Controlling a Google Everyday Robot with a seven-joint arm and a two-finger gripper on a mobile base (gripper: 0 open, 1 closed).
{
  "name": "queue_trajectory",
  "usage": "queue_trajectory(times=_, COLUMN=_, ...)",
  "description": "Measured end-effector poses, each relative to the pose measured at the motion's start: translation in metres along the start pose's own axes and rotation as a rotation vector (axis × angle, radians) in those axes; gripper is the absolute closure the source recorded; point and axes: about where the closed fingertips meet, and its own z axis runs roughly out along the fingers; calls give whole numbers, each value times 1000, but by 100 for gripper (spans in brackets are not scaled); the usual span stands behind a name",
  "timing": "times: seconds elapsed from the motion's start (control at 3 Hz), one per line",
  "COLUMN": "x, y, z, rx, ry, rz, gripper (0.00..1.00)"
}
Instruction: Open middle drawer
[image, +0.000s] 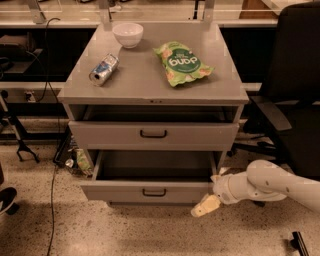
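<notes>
Two drawers are sticking out of the grey metal cabinet (150, 87) right now. The upper grey drawer (200, 134) with its black handle is out just a bit. The middle drawer (115, 192), wide grey front with a small black bar handle, is pulled way further, so its plain grey tray shows. My cream-tipped gripper (206, 205) hangs low by that drawer's right front corner, just beside the panel; it's wide open. Up top sit a small white bowl (128, 34), a crushed silver can (104, 69) and a green snack bag (182, 63). A black office chair (295, 90) crowds my white arm (270, 182) on the right.
</notes>
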Motion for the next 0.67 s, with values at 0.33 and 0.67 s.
queue_trajectory(times=0.33, x=-20, y=-24, z=26, rx=-43, ry=-33, rz=-89, gripper=0)
queue_trajectory(times=0.67, x=-23, y=-36, z=36, rx=-59, ry=-43, rz=-102, gripper=2)
